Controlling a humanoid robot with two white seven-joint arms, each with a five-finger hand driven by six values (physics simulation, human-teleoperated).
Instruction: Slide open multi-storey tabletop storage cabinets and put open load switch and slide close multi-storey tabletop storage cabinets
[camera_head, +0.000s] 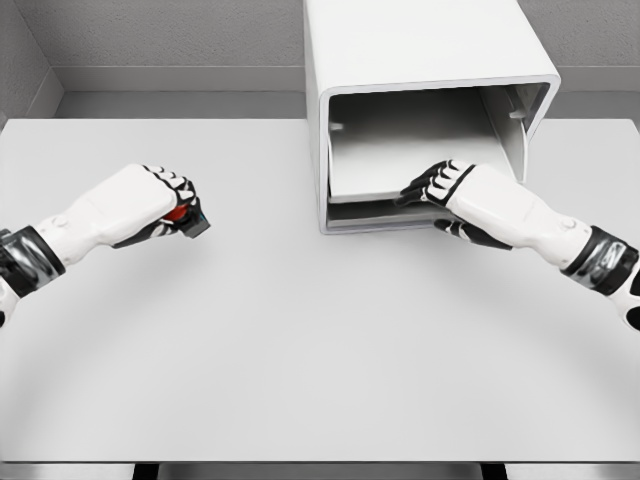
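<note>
The table (300, 350) lies bare across its front and middle, giving wide passage between the two hands. At the back, the cabinet (420, 60) blocks the centre-right. Its open front is partly filled by the drawer (400, 165) and the right hand (440, 185) at its edge. The left hand (165, 205), holding the switch (190, 218), occupies the left side, well apart from the cabinet.

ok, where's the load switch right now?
In the head view, the small red-and-black load switch is at the table's left side, gripped in the left hand, well left of the white tabletop cabinet.
</note>
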